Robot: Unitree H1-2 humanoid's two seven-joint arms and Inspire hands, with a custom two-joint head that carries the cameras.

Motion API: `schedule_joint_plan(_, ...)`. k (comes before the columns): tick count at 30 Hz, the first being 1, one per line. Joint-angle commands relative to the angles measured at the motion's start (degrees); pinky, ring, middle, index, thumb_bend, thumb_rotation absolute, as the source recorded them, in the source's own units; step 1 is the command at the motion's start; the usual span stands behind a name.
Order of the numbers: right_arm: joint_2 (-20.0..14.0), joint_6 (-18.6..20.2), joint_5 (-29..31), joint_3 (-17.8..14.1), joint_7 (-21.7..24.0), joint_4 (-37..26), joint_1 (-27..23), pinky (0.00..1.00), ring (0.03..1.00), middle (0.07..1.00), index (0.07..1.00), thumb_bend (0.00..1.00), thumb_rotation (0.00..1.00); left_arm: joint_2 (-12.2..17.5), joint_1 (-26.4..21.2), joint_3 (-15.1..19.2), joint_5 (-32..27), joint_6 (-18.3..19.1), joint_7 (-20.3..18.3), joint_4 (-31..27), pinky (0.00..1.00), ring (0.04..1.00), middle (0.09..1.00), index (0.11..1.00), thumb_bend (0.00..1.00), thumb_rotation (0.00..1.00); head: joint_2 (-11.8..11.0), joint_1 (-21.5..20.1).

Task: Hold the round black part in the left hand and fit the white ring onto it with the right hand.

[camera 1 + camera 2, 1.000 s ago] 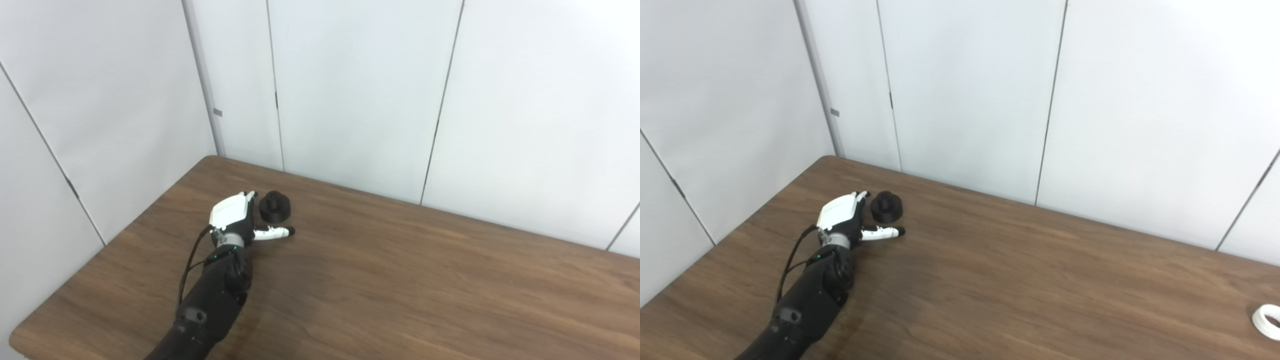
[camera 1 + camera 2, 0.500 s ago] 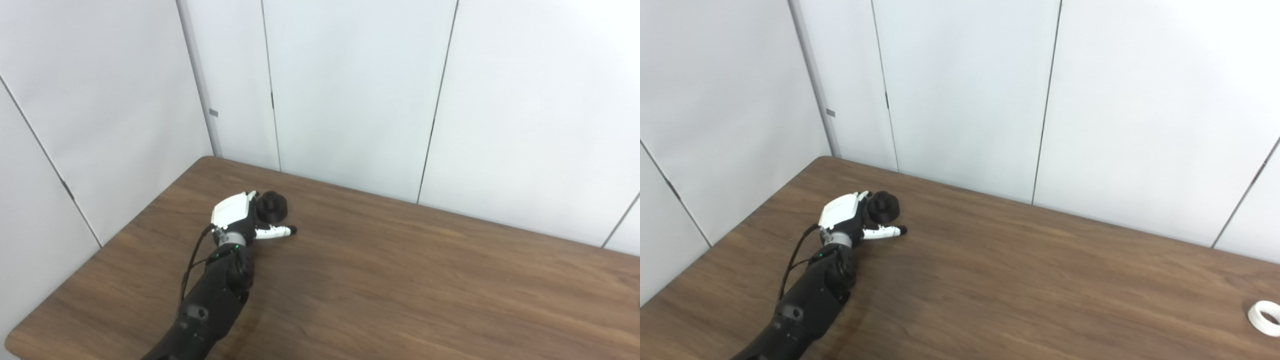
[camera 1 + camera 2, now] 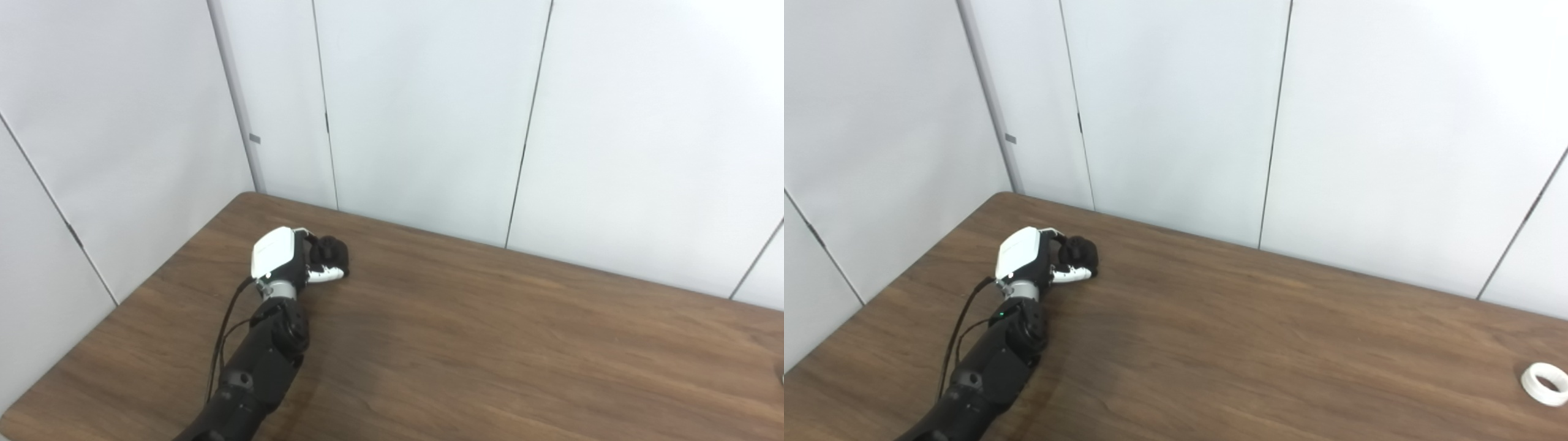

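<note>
My left hand (image 3: 283, 260) has its fingers curled round the round black plastic part (image 3: 331, 254), thumb pressed under its near side, so the part sits between fingers and thumb, at or just above the brown wooden table (image 3: 490, 343). It looks rigid, light and smooth, so I judge a hold round its wide base safest, leaving the raised middle free. The small white plastic ring (image 3: 1543, 383) lies far off to my fingers' right, probably stiff and best pinched by its rim; my right hand is out of sight.

Bare bench (image 3: 1274, 343) is lying between the left hand (image 3: 1029, 260) and the ring (image 3: 1543, 383); wall panels (image 3: 1176, 110) are closing off the far side.
</note>
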Motion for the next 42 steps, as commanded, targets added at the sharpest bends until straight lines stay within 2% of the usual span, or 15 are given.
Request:
schedule_joint_plan(1, -1.1, 1.7, -0.9, 0.2, 0.6, 1.4, 2.0, 0.98, 0.998, 0.996, 0.977, 0.73, 1.00, 1.5, -2.2, 0.0, -0.2, -1.7, 1.9, -0.2, 0.93, 0.869, 0.795, 0.483, 0.51, 0.05, 0.0, 0.0)
schedule_joint_plan(3, -1.0, 2.0, -1.2, 0.2, 0.3, 1.1, 2.0, 0.97, 0.991, 0.990, 0.970, 0.74, 1.00, 1.7, -2.0, -0.3, -0.3, -1.8, 2.0, -0.3, 0.87, 0.853, 0.776, 0.482, 0.51, 0.05, 0.0, 0.0)
schedule_joint_plan(5, -1.0, 2.5, -1.1, 0.2, 0.3, 0.9, 2.1, 0.97, 0.992, 0.991, 0.969, 0.74, 1.00, 1.9, -1.7, -0.5, -0.6, -2.0, 1.9, -0.7, 0.86, 0.848, 0.770, 0.482, 0.51, 0.05, 0.0, 0.0)
schedule_joint_plan(13, -0.8, 2.6, -1.3, 0.3, 0.0, 0.5, 1.9, 0.97, 0.992, 0.990, 0.966, 0.72, 1.00, 2.4, -1.4, -1.1, -2.2, -4.1, 1.1, -1.0, 0.90, 0.841, 0.771, 0.481, 0.52, 0.05, 0.3, -0.3)
schedule_joint_plan(16, -0.7, 3.0, -1.4, 0.3, -0.2, 0.1, 1.8, 0.97, 0.993, 0.994, 0.970, 0.73, 1.00, 2.6, -1.3, -1.5, -2.5, -4.5, 0.1, -1.6, 0.94, 0.846, 0.778, 0.482, 0.51, 0.05, 0.4, -0.5)
schedule_joint_plan(21, -0.1, 3.6, -0.9, 0.7, -0.6, -0.1, 1.2, 0.97, 0.994, 0.995, 0.970, 0.72, 1.00, 2.8, -0.9, -2.5, -2.8, -6.2, -0.6, -2.6, 0.90, 0.838, 0.780, 0.482, 0.51, 0.05, 0.7, -1.8)
schedule_joint_plan(25, 0.0, 2.4, -0.5, 1.3, -0.2, 1.1, -0.1, 0.99, 1.000, 1.000, 0.997, 0.73, 1.00, 2.6, 0.2, -4.5, -3.0, -8.4, -2.7, -4.4, 0.90, 0.848, 0.782, 0.480, 0.51, 0.05, 1.0, -3.6)
schedule_joint_plan(28, -0.1, 2.2, 0.1, 1.8, 0.4, 1.9, -1.1, 1.00, 1.000, 1.000, 1.000, 0.68, 1.00, 2.2, 1.1, -6.5, -2.2, -10.8, -3.3, -5.3, 0.89, 0.838, 0.775, 0.479, 0.52, 0.05, 1.1, -5.0)
schedule_joint_plan(31, 0.1, 2.9, -0.6, 2.2, 0.1, 1.6, -1.9, 0.96, 1.000, 1.000, 0.999, 0.67, 1.00, 1.7, 1.7, -8.8, -1.3, -11.9, -4.1, -6.3, 0.87, 0.828, 0.779, 0.480, 0.52, 0.05, 1.0, -5.8)
schedule_joint_plan(36, 0.9, 4.3, -0.7, 2.8, -0.8, 1.4, -3.8, 0.92, 0.982, 0.994, 0.968, 0.68, 1.00, 0.4, 2.2, -12.4, -0.5, -13.4, -5.8, -7.2, 0.91, 0.837, 0.782, 0.481, 0.52, 0.05, 0.9, -7.5)
schedule_joint_plan(39, 1.5, 5.8, -1.5, 3.0, -1.8, 1.1, -5.1, 0.90, 0.969, 0.980, 0.948, 0.70, 1.00, -0.7, 2.8, -14.9, 1.1, -13.4, -6.9, -8.9, 0.97, 0.865, 0.801, 0.480, 0.52, 0.05, 0.8, -8.1)
schedule_joint_plan(42, 2.1, 7.2, -2.9, 3.0, -3.1, 1.3, -6.4, 0.86, 0.961, 0.976, 0.943, 0.75, 0.98, -1.3, 3.6, -18.1, 3.3, -14.5, -8.1, -10.7, 0.99, 0.873, 0.813, 0.480, 0.52, 0.05, 0.5, -8.4)
